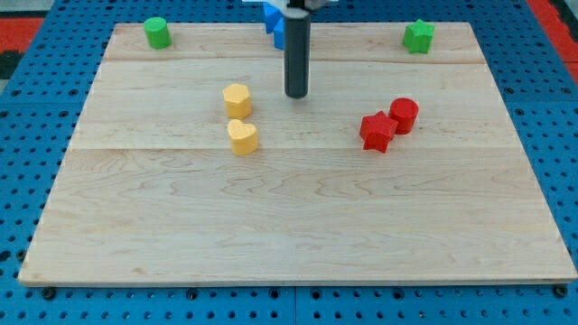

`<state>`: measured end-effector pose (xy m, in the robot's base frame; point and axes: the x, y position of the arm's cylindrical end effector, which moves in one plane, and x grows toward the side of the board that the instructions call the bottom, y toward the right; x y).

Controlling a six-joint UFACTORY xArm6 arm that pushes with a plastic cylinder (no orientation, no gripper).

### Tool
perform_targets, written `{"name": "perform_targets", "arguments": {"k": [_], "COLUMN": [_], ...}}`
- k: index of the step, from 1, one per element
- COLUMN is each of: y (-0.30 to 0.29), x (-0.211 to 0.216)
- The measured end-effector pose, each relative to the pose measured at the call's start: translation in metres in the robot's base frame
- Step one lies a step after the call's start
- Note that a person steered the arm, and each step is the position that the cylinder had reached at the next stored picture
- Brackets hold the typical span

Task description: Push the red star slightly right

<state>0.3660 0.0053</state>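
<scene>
The red star [377, 132] lies right of the board's middle. A red cylinder [404, 116] touches it on its upper right. My tip [296, 95] stands on the board to the star's left and a little above it, well apart from it. The dark rod rises from the tip to the view's top.
A yellow hexagon-like block [237, 99] and a yellow heart [242, 137] sit left of my tip. A green cylinder [157, 32] is at the top left, a green star [418, 36] at the top right. Blue blocks [274, 22] lie behind the rod at the top edge.
</scene>
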Motion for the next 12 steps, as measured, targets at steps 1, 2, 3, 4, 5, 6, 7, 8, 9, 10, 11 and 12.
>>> {"name": "perform_targets", "arguments": {"k": [1,2,3,4,5,6,7,8,9,10,11,12], "y": [0.027,0.031,0.032,0.009,0.009,0.038,0.047,0.025,0.013,0.013,0.014,0.043], "x": [0.033,0.017,-0.012,-0.013,-0.060,-0.091,-0.103,-0.070,-0.062,-0.056,-0.040,-0.015]}}
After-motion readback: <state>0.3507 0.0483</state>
